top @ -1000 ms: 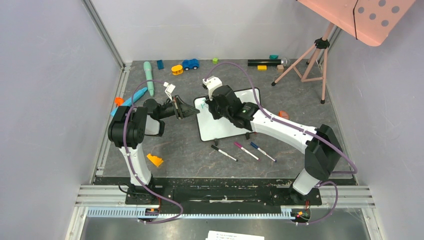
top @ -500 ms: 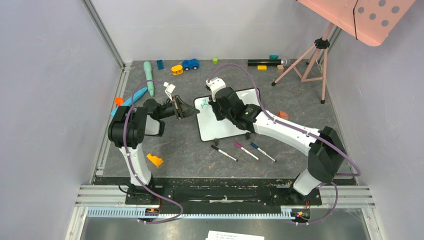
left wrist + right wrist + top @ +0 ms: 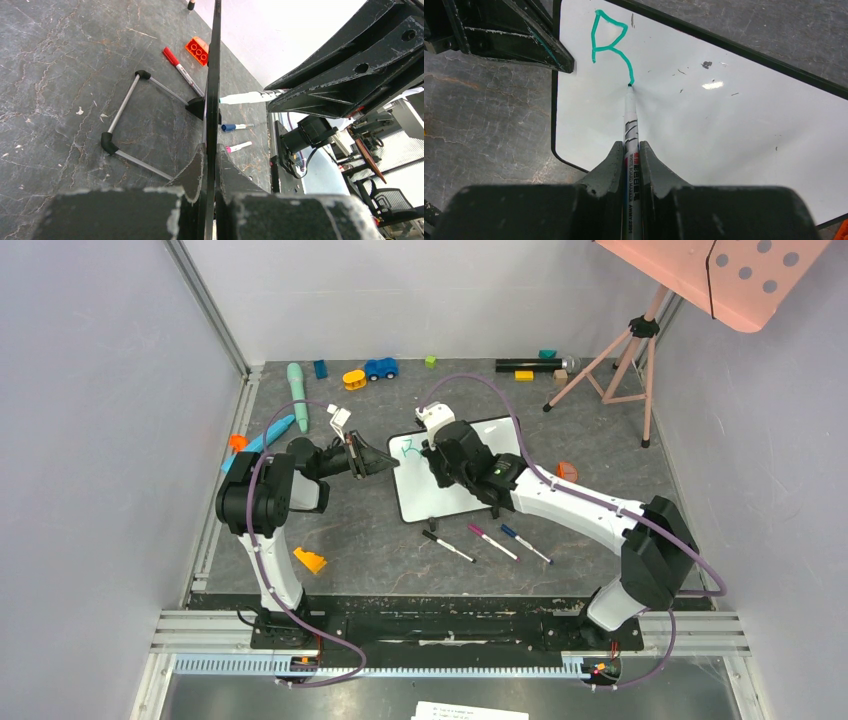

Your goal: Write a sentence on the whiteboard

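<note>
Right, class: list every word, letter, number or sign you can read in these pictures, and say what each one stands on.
"R": a single teal letter, handwritten on the board.
"WHITE BOARD MARKER": printed along the marker; the smaller print beside it is too small to read.
Print on the sheet at the near edge of the top view: too small to read.

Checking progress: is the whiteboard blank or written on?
Written on: the whiteboard bears one teal letter, like an R, with the marker tip at its stroke's end.
</note>
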{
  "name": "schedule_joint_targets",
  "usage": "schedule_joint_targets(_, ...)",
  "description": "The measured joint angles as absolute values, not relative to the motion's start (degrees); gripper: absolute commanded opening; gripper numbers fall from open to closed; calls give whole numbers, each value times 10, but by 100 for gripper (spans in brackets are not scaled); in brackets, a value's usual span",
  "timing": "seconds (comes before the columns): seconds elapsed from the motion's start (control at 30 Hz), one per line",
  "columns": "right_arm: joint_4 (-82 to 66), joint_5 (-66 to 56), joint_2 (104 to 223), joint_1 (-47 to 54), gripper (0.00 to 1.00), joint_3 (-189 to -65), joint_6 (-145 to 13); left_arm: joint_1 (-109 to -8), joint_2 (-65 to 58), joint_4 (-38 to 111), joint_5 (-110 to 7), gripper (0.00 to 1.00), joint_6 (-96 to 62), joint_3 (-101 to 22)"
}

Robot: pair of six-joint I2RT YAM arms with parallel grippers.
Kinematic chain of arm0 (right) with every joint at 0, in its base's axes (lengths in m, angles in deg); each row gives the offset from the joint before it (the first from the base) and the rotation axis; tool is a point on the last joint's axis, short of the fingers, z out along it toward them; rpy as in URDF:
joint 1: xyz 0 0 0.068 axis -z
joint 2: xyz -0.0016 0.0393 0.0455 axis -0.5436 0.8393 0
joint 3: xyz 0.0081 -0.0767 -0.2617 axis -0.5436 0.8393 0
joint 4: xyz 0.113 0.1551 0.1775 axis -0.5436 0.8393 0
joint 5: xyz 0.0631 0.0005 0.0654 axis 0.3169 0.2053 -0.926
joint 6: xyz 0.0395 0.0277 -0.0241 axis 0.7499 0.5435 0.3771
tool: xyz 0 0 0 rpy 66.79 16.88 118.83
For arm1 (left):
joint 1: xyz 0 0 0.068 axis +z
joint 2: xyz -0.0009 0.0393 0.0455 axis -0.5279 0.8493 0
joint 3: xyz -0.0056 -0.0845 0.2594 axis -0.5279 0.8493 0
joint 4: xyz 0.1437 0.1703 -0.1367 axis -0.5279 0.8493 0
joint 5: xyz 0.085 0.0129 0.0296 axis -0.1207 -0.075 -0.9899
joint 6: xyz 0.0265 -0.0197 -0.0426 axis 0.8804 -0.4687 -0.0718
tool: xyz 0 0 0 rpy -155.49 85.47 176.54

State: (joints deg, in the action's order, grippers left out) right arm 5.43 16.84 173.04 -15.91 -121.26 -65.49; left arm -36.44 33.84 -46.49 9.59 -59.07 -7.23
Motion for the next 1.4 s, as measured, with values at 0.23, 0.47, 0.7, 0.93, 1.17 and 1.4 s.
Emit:
schedule_joint_targets(0.23, 54, 150, 1730, -157, 0, -1209, -655, -364, 338, -465, 96, 2, -590, -72)
schedule_joint_targets(0.47, 52, 135, 1730, -156, 0, -1209, -655, -365, 336, -465, 97, 2, -590, -71)
schedule_joint_targets(0.7, 47, 116, 1738, -156, 0, -1210, -655, -365, 336, -465, 97, 2, -590, -71)
schedule_joint_targets(0.93, 46, 93, 1756, -156, 0, -1231, -654, -364, 336, -465, 95, 2, -587, -71)
schedule_joint_targets(1.17, 46, 91, 1767, -156, 0, -1250, -655, -364, 336, -465, 95, 2, -587, -71)
schedule_joint_targets(1.4, 46, 93, 1775, -156, 0, -1266, -655, -364, 336, -465, 95, 2, -586, -71)
